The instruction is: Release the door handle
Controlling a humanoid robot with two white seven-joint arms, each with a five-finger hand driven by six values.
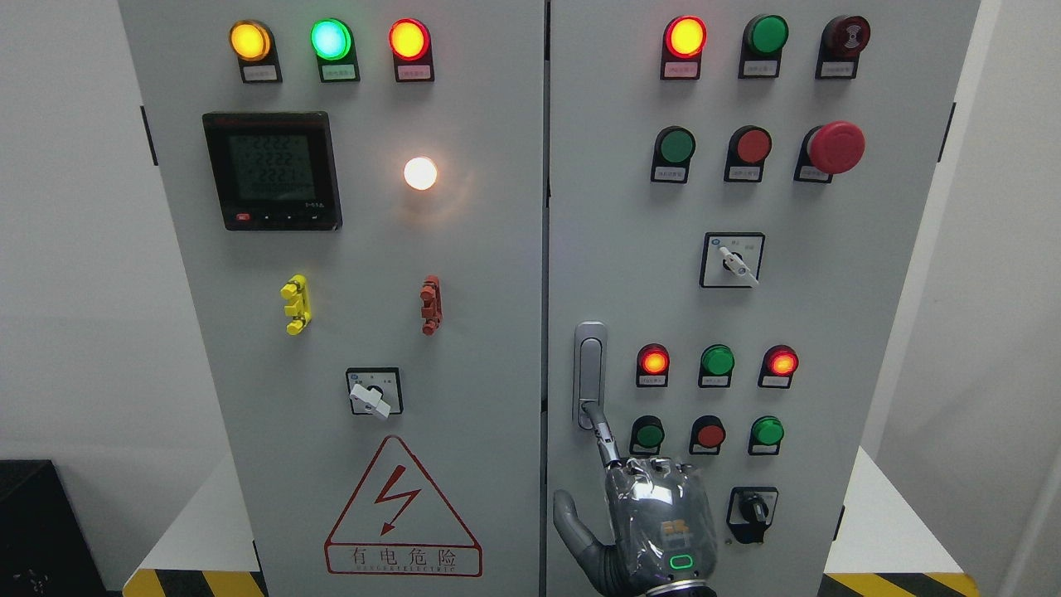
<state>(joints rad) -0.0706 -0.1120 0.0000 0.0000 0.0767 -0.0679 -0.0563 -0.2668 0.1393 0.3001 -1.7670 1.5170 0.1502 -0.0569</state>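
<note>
Door handle [589,375] sits on the right door's left edge, flush, door closed. My right hand [655,518] below it: index fingertip [598,419] touches the handle's base, other fingers curled, gripping nothing. Release nearly finished, I judge; next I pull the hand straight back.

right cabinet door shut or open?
Shut. The right door sits flush with the left door; one finger touches the handle.
</note>
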